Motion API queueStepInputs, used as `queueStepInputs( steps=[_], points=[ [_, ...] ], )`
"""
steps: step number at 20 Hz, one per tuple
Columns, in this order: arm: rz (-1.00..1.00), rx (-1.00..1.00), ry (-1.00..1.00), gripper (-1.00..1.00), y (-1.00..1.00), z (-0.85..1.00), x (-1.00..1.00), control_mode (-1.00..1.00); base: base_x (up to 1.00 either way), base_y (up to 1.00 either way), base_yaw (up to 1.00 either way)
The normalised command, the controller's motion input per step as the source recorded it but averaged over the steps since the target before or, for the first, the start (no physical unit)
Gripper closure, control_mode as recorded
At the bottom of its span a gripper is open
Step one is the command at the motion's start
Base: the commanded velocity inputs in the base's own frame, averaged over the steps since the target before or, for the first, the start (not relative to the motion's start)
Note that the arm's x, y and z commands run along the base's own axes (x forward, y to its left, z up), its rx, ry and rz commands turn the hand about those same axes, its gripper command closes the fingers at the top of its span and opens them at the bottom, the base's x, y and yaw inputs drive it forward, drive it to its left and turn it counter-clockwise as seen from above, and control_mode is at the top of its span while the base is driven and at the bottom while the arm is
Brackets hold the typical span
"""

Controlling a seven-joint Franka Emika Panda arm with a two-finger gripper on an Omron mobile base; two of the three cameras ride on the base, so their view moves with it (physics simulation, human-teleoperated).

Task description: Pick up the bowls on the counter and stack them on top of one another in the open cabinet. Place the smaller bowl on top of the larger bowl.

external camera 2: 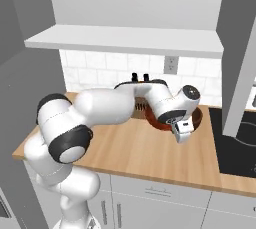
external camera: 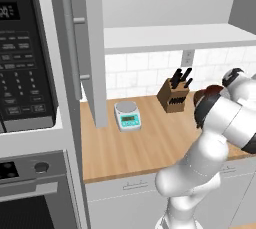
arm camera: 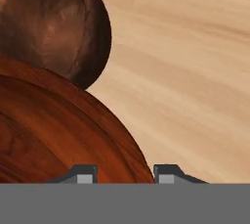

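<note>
End effector point(arm camera: 122, 175) astride bowl point(arm camera: 58, 130) rim

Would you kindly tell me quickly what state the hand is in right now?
Hand: open, fingers either side of the bowl rim, not yet holding it.

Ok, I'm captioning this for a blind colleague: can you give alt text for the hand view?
Close above a large reddish-brown wooden bowl, the gripper points down with one dark fingertip over the bowl and the other just past its rim. A second, darker brown bowl sits beyond it, and the light wood-grain counter spreads to the right.
</note>
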Motion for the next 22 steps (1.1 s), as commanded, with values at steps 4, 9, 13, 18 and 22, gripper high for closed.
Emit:
queueStepInputs(
  steps=[4, 9, 13, 18, 22],
  points=[
    [-0.38, 0.03, 0.01, 1.0, -0.45, -0.02, 0.72, -1.0, 0.0, 0.0, 0.0],
    [-0.13, 0.0, 0.04, 1.0, -0.18, -0.06, 0.24, -1.0, 0.0, 0.0, 0.0],
    [-0.05, 0.0, 0.14, 1.0, -0.17, -0.21, 0.33, -1.0, 0.0, 0.0, 0.0],
    [-0.1, 0.0, 0.1, 1.0, -0.07, -0.07, 0.55, -1.0, 0.0, 0.0, 0.0],
    [-0.1, 0.0, 0.07, 1.0, -0.16, -0.03, 0.53, -1.0, 0.0, 0.0, 0.0]
  ],
)
